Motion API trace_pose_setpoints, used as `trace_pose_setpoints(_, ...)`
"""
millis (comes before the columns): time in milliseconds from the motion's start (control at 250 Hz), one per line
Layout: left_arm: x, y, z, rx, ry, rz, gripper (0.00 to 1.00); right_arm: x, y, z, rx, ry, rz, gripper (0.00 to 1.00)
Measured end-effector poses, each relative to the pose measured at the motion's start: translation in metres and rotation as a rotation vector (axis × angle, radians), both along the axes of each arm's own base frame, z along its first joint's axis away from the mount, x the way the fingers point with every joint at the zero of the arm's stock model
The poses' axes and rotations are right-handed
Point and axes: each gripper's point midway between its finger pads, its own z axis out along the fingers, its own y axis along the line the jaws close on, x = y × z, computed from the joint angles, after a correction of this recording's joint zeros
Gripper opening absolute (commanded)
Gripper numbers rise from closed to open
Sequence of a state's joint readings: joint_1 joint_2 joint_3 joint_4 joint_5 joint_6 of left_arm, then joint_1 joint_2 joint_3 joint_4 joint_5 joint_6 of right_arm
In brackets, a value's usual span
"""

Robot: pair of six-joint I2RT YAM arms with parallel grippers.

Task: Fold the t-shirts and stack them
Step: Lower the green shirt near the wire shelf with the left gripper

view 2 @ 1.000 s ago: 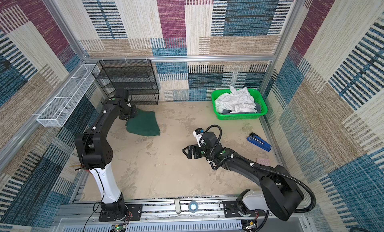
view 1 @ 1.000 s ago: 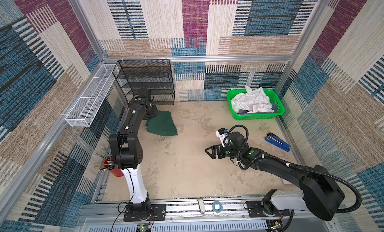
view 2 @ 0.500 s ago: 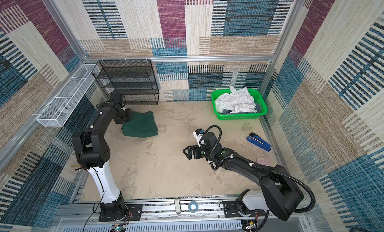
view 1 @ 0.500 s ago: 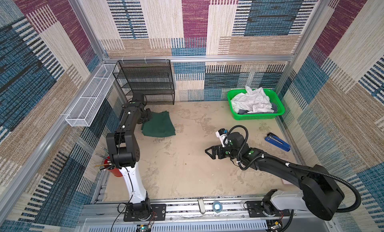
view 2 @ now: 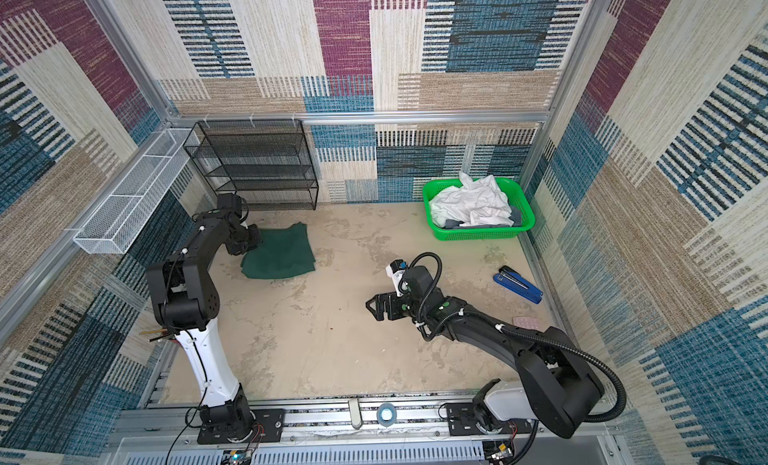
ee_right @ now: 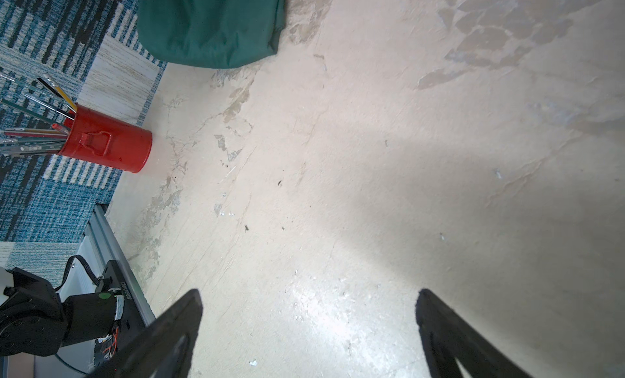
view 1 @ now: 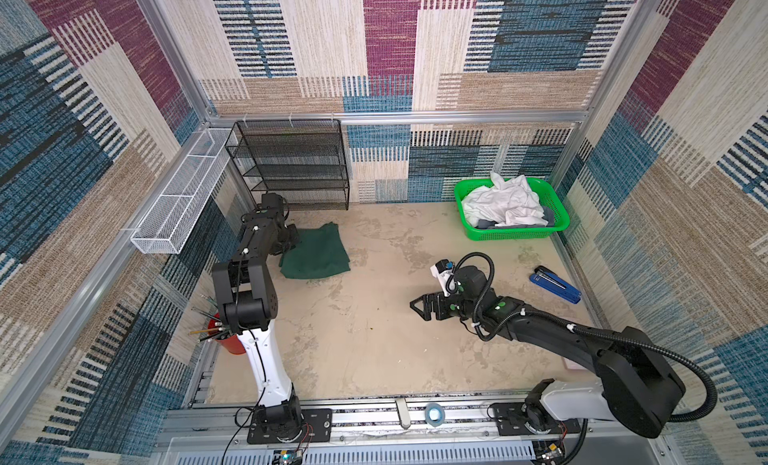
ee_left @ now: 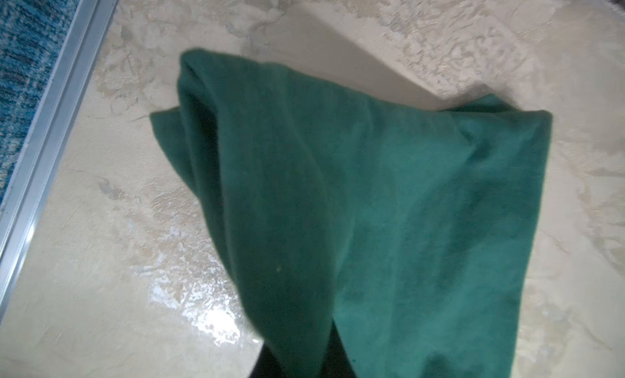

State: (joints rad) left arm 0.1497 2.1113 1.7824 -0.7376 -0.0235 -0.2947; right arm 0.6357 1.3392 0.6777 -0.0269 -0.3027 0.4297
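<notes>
A dark green t-shirt [view 1: 318, 253] [view 2: 280, 251] lies folded at the back left of the table. My left gripper [view 1: 291, 238] [view 2: 249, 240] sits at its left edge, shut on the cloth. In the left wrist view the green t-shirt [ee_left: 372, 207] rises from the table into the jaws of the left gripper [ee_left: 301, 366]. Crumpled white t-shirts [view 1: 503, 203] [view 2: 471, 203] fill a bright green basket [view 1: 515, 234] at the back right, with grey fabric [view 1: 484, 224] under them. My right gripper [view 1: 417, 307] [view 2: 374, 305] [ee_right: 307, 312] hovers open over bare table, holding nothing.
A black mesh shelf rack [view 1: 291, 167] stands against the back wall. A white wire basket [view 1: 183, 192] hangs on the left wall. A red can of pencils [view 1: 226, 338] [ee_right: 105, 143] stands front left. A blue stapler [view 1: 555, 284] lies at the right.
My left gripper has drawn back toward the left wall, dragging the green t-shirt a little to the left. The right arm has not moved.
</notes>
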Motion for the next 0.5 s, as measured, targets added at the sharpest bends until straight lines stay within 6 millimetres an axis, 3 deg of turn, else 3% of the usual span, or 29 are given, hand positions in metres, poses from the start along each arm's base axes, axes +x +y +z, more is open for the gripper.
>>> trace_pose_setpoints(236, -0.002, 0.012, -0.003, 0.028, 0.012, 0.036, 0.35, 0.0, 0.0, -0.002, -0.003, 0.005, 0.0, 0.99)
trace_pose_setpoints(500, -0.009, 0.027, 0.007, 0.104, 0.008, 0.091, 0.36, 0.0, 0.0, -0.006, -0.009, 0.014, 0.002, 0.99)
